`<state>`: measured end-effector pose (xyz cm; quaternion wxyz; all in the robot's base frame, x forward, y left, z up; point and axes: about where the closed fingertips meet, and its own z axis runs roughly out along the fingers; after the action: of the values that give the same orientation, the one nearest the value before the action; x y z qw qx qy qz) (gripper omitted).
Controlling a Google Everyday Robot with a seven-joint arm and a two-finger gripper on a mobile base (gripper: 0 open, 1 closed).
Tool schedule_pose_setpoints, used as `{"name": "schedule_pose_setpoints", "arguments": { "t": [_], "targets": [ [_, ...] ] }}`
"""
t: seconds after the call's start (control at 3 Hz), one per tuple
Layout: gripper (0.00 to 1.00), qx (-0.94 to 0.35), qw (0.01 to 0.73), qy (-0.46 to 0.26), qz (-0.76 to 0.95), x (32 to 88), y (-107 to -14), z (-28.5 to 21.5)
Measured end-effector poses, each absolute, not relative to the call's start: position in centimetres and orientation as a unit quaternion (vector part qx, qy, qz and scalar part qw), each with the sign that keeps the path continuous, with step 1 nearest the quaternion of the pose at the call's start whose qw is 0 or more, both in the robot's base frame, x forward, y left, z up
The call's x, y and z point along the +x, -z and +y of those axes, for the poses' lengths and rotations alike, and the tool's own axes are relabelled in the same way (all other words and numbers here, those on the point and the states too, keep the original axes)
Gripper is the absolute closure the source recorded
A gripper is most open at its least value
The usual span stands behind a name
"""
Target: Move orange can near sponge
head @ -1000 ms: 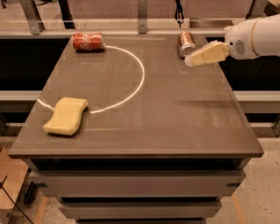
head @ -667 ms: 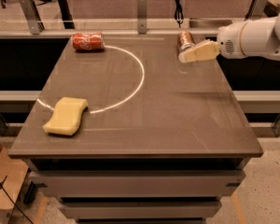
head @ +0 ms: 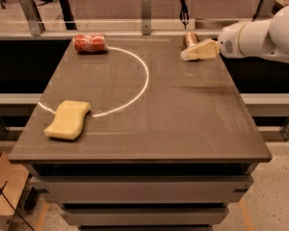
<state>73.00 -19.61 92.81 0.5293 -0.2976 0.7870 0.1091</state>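
A: Where is the can (head: 190, 38)?
B: At the far right edge of the table (head: 192, 124), lying on its side, one end toward the camera. It is well apart from the sponge (head: 68, 120), which lies near left. A cola can (head: 90, 43) lies on its side, far left.
A: And the gripper (head: 193, 53)?
B: Just in front of the can, hiding its near end. It holds nothing, but whether it is open or closed cannot be told.
A: Handling?
B: Probably light, thin-walled and slick (easily dented or rolled). Best hold, by judgement: across the mid-body, from the side, with a modest squeeze.
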Motion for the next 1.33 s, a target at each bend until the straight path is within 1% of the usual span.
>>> {"name": "schedule_pose_setpoints", "arguments": {
  "t": [0.33,1.33],
  "targets": [
    [0.0,-0.284,0.522,-0.111,0.797,73.9,-91.5,-18.8],
    [0.0,-0.231,0.533,-0.123,0.804,81.4,-87.8,-16.4]
  ]
}}
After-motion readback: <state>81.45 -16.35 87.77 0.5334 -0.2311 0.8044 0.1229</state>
